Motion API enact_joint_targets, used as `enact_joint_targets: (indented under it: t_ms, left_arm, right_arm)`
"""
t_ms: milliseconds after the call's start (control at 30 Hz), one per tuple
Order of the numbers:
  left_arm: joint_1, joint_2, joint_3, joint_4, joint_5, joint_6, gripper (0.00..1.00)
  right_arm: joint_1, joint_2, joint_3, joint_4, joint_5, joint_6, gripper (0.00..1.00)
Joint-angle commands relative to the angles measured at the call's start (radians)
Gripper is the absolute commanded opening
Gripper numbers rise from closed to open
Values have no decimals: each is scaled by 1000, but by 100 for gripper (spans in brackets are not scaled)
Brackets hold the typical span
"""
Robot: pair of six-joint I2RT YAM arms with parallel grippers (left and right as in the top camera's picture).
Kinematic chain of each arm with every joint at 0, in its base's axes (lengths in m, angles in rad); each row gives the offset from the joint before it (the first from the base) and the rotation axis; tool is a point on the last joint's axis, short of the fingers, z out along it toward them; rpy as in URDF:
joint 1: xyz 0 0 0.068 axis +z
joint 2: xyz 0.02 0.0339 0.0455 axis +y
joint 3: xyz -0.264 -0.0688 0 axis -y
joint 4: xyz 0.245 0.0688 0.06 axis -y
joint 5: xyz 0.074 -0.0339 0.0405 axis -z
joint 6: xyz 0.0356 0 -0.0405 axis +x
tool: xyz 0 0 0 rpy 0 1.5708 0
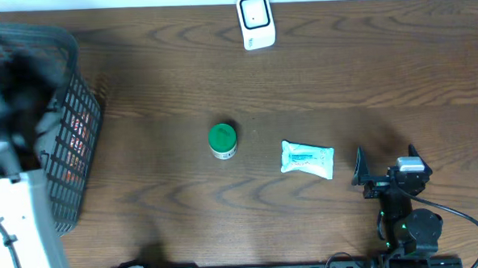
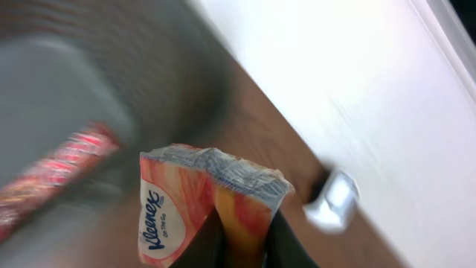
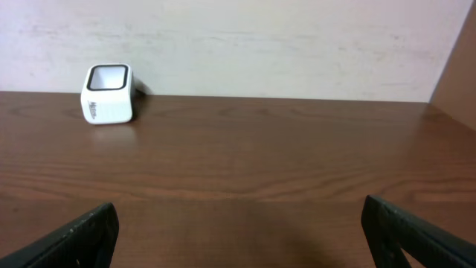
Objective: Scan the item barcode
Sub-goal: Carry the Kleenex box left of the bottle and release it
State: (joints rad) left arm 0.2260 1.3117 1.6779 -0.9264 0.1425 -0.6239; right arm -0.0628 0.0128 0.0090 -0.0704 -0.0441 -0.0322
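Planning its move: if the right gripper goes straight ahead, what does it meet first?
Probably nothing before the back wall: the open right gripper faces bare table, and the scanner sits left of its line.

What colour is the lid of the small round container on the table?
The lid is green; the overhead view shows it best.

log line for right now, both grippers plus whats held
left gripper shut on kleenex pack over basket | right gripper open, empty | scanner at far table edge | green-lid jar, white packet mid-table
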Motion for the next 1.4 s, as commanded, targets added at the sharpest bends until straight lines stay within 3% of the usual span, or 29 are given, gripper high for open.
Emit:
enact_joint_targets:
  t_ms: [0, 233, 567, 767, 933, 1067, 1167, 1300, 1333, 1367]
  left_arm:
    - [-198, 5, 3, -3, -130, 111, 7]
    - [-485, 113, -109, -92, -410, 151, 7]
    - [-532, 349, -337, -93, -388, -3, 7]
    - [-538, 459, -376, -78, -326, -17, 7]
    - [-538, 510, -424, -28, -190, -26, 7]
    - [-538, 520, -472, 19, -183, -29, 9]
    - [-538, 518, -476, 28, -207, -29, 31]
    - [-538, 468, -434, 27, -242, 19, 78]
    - [-537, 449, -415, 27, -248, 37, 95]
    - [-536, 420, -390, 26, -254, 60, 98]
  right_arm:
    - [-8, -2, -3, -2, 9, 17, 99]
    - [-9, -2, -3, -2, 10, 17, 99]
    - [-8, -2, -3, -2, 9, 17, 99]
    - [-8, -2, -3, -2, 10, 17, 99]
    - [-9, -2, -3, -2, 10, 17, 99]
    - [-9, -2, -3, -2, 10, 17, 99]
    - [-8, -2, -3, -2, 9, 17, 99]
    - [-8, -2, -3, -2, 9, 17, 99]
    - [-8, -2, -3, -2, 10, 17, 99]
    - [-8, -2, -3, -2, 9, 17, 99]
